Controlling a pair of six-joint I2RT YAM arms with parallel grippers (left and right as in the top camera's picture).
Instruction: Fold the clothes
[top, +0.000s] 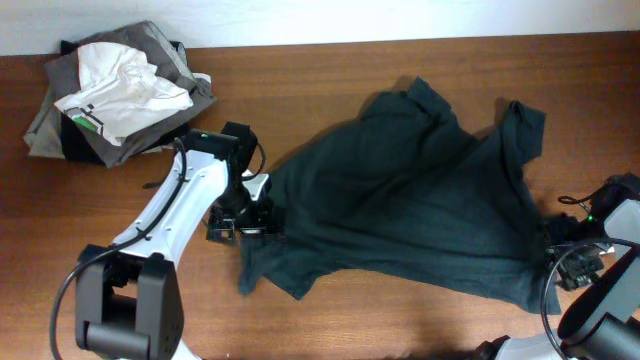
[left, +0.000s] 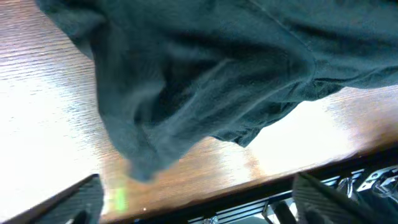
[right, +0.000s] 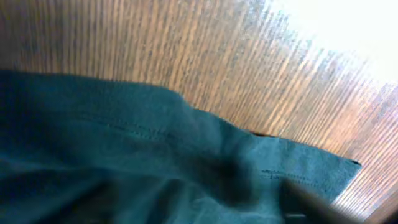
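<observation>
Overhead: far left at the table's back corner, a pile of clothes (top: 70, 110), grey pieces with a crumpled white garment (top: 120, 88) on top, well apart from the work area. Wooden table (top: 350, 320) under everything.

Next right, the left arm (top: 175, 205) reaches in from the lower left. The left gripper (top: 243, 222) sits at the left edge of the dark teal shirt (top: 420, 210), touching or just over the cloth. The shirt lies spread and rumpled across the table's middle and right. One sleeve points to the back, another sticks up at the right, and the lower left corner is bunched under itself. Not folded.

Far right, the right gripper (top: 572, 258) is at the shirt's lower right corner, against the hem.

Left wrist: the shirt hangs in loose folds over the upper frame, with bare wood below it. The two fingers (left: 78, 200) show at the bottom corners, spread wide, with no cloth between them.

Right wrist: the stitched hem of the shirt fills the lower half and wood grain fills the upper half. There is a dark blur at the bottom right, maybe a finger, too blurred. This gripper is open and not holding the cloth.
</observation>
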